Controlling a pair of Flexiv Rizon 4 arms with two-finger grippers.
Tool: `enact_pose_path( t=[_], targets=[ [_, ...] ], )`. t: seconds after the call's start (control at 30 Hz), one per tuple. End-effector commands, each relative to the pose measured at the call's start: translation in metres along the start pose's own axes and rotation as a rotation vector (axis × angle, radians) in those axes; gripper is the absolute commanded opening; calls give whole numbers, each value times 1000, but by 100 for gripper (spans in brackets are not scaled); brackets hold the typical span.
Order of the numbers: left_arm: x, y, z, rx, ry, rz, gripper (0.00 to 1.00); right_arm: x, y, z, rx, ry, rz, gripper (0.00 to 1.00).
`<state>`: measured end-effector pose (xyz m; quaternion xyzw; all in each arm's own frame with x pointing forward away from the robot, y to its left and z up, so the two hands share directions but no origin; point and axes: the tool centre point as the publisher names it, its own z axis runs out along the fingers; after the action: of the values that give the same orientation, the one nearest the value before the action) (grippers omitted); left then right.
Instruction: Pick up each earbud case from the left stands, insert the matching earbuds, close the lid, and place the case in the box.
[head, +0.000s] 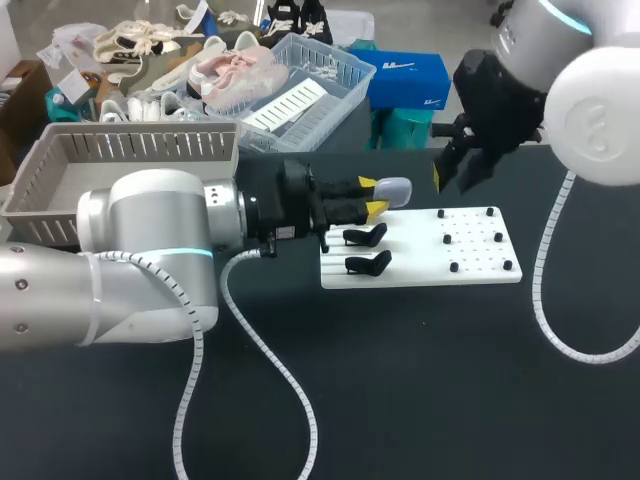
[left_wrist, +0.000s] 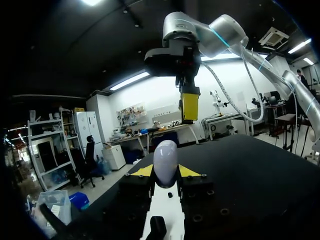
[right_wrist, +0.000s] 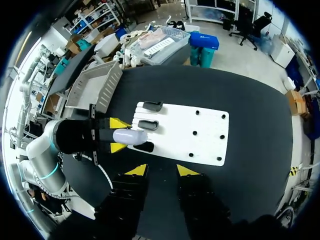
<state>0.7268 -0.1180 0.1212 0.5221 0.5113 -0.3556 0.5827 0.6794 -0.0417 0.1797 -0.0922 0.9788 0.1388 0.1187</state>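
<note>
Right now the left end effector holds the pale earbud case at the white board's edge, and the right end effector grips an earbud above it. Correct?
Not quite: the right end effector grips nothing. The right wrist view shows its fingers apart, nothing between them. The left end effector does hold the pale earbud case at the white board's edge.
</note>
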Motion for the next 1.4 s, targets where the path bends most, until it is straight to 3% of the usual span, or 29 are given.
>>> enact_pose_path(
  t=[0.03, 0.2, 0.4, 0.87, 1.13, 1.4],
  targets=[
    [0, 4, -16, -51, 16, 11, 0, 10, -9, -1, -20, -108, 8, 32],
    [6, 19, -36, -98, 69, 28, 0, 14, -15, 3, -79, -161, -19, 30],
    [11, 42, -67, -155, 108, 41, 0, 14, -15, 9, -135, -216, -62, 36],
    [24, 98, -165, -392, 163, 47, 0, 9, -18, 11, -137, -226, -40, 38],
    [34, 128, -200, -467, 211, 56, 0, 13, -21, 13, -139, -231, -5, 38],
    [58, 156, -232, -560, 258, 34, 0, 16, -21, 11, -120, -221, 27, 38]
  ],
)
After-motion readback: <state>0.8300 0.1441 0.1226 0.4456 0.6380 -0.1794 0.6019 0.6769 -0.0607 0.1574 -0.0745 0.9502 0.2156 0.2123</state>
